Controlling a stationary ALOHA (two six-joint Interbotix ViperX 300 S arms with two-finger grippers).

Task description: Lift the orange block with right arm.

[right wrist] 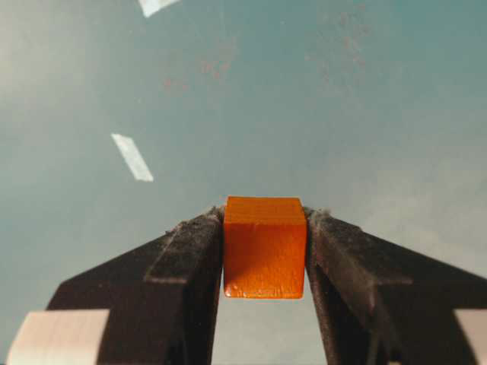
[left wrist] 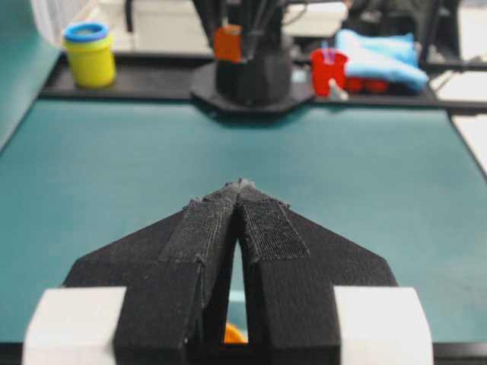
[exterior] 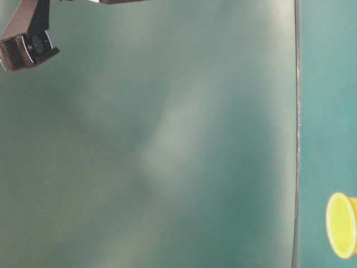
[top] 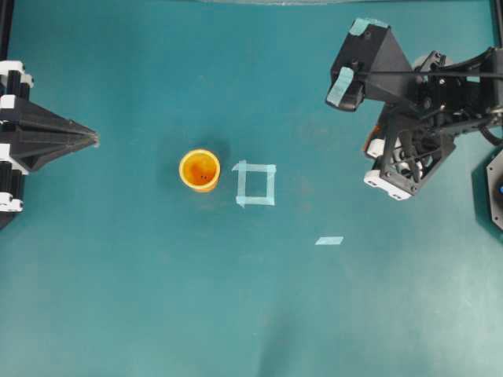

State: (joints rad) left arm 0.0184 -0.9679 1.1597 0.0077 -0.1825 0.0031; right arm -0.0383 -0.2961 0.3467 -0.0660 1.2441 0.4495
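The orange block [right wrist: 264, 255] is pinched between the two black fingers of my right gripper [right wrist: 265, 214] and hangs above the teal table, touching nothing below it. From the left wrist view the orange block [left wrist: 227, 42] shows far off, up at the right arm's base. In the overhead view the right arm [top: 409, 149], with teal tape patches, is folded at the upper right and covers the block. My left gripper [top: 94, 140] rests at the left edge, its pointed jaws shut on nothing [left wrist: 240, 185].
A yellow-orange cup [top: 200, 170] stands upright left of centre, beside a pale tape square [top: 256, 184]. A short tape strip [top: 329, 240] lies further right. Beyond the table's far edge sit a yellow tub [left wrist: 89, 53], a red cup [left wrist: 329, 70] and a blue cloth [left wrist: 380, 57].
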